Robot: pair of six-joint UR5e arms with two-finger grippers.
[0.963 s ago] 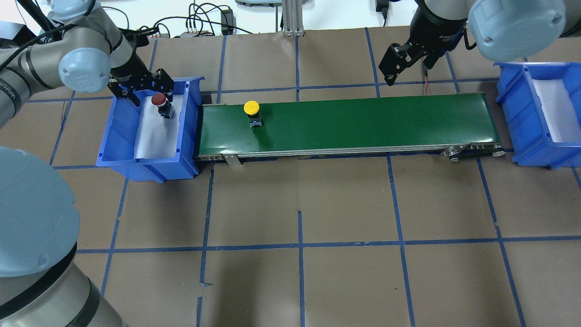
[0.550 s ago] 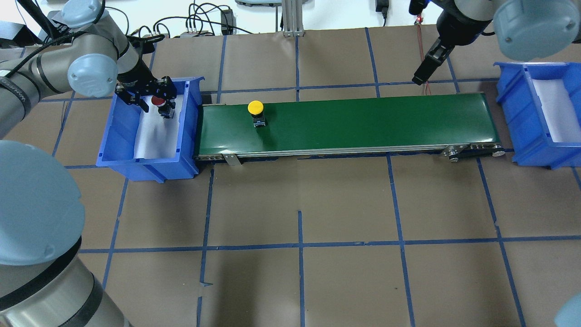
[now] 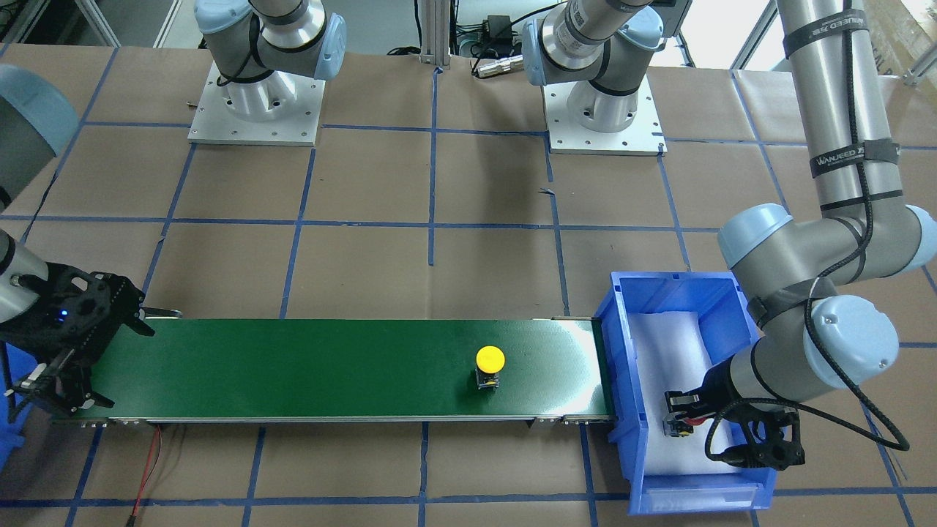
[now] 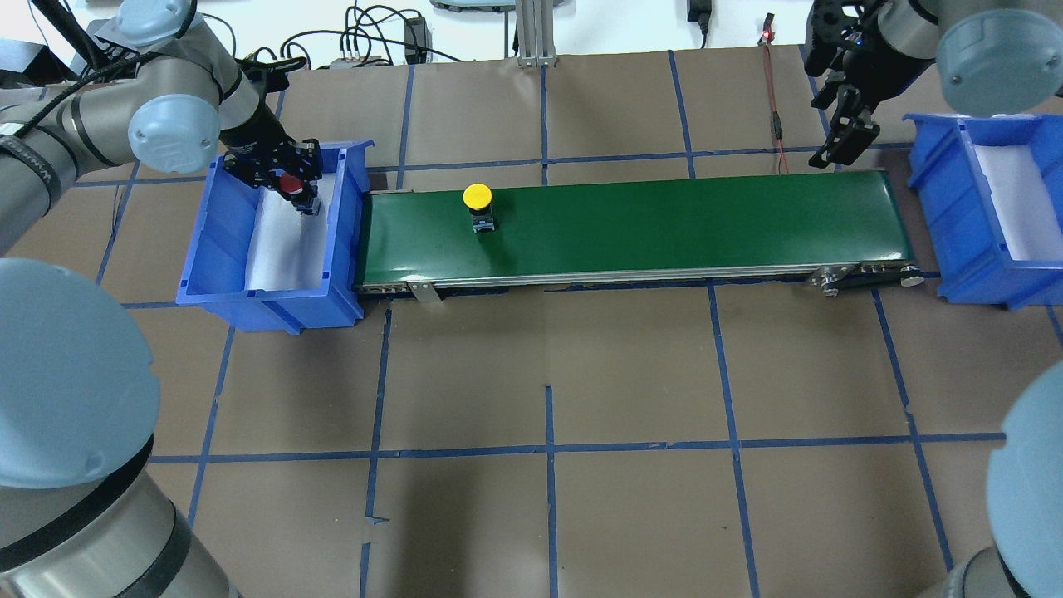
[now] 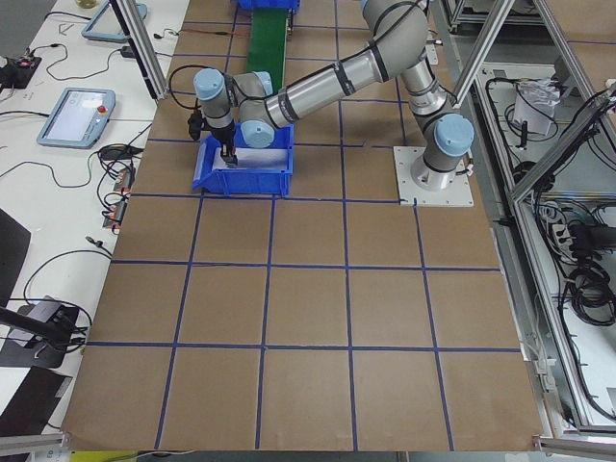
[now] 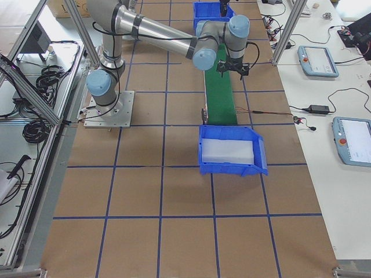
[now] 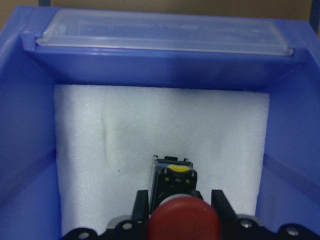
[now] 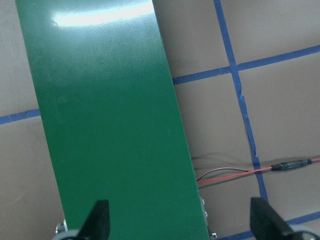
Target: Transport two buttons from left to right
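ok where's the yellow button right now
In the overhead view the yellow button stands on the green conveyor belt near its left end, just right of the left blue bin.

Two mushroom-head push buttons on small black bodies: a yellow-capped button (image 4: 477, 197) and a red-capped button (image 4: 290, 183). Two blue plastic bins: left bin (image 4: 274, 311), right bin (image 4: 980, 286). One long green conveyor belt (image 4: 664, 224). Two black two-finger grippers: left gripper (image 7: 180, 197), right gripper (image 8: 181, 225). One thin red cable (image 8: 230, 172) at the far right.

The left gripper (image 4: 286, 179) is pointed downward, fingers (image 7: 141, 202) narrowly apart; the right gripper (image 8: 180, 227) is held wide open.
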